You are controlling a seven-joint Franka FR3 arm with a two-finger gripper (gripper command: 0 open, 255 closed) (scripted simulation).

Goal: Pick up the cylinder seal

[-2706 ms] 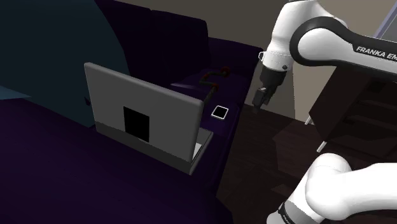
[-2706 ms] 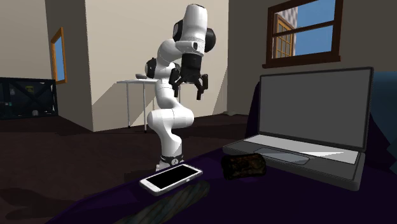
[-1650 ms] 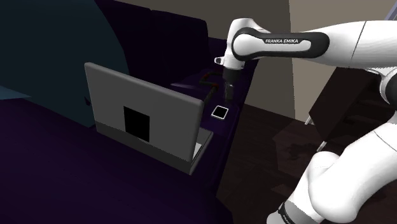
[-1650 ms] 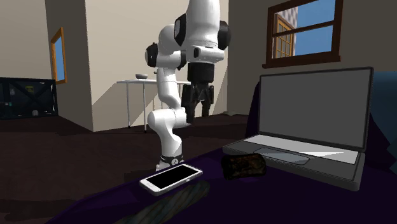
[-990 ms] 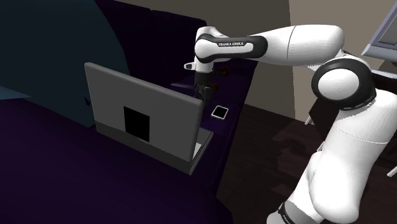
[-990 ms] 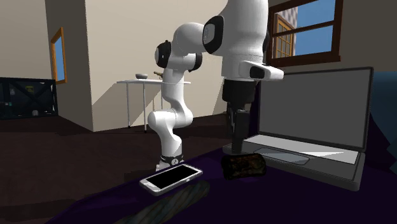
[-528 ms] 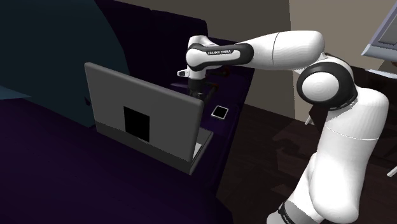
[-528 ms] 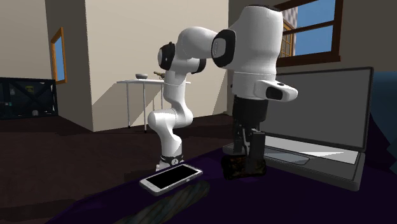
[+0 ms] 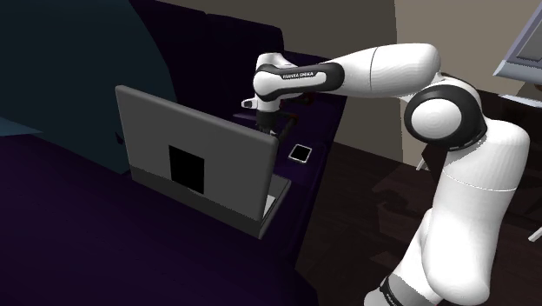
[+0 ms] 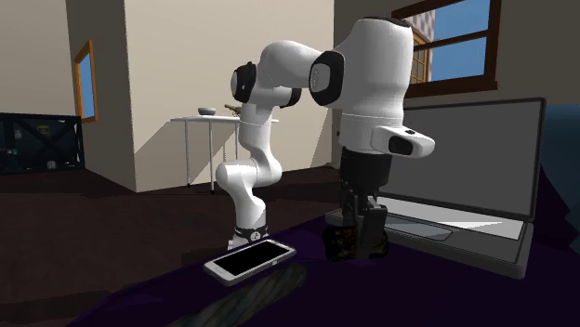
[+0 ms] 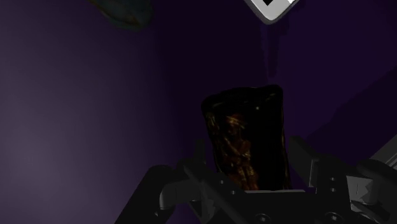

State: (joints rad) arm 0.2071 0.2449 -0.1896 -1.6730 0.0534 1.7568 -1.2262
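Seal [image 11: 245, 121] lies on its side on the purple couch [image 11: 76, 127], lower middle of the second exterior view, between phone [image 10: 249, 260] and laptop [image 10: 455, 167]. Claw [image 11: 247, 149] straddles it, its 2 fingers [image 11: 301, 156] apart, not yet clamped. Best to close slowly, centred across the round flanks, so it cannot roll away.

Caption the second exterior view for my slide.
White arm's tool around the dark seal, between a laptop and a phone on a purple surface.

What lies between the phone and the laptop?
The dark cylinder seal, lying on its side, with the gripper astride it, as the second exterior view shows.
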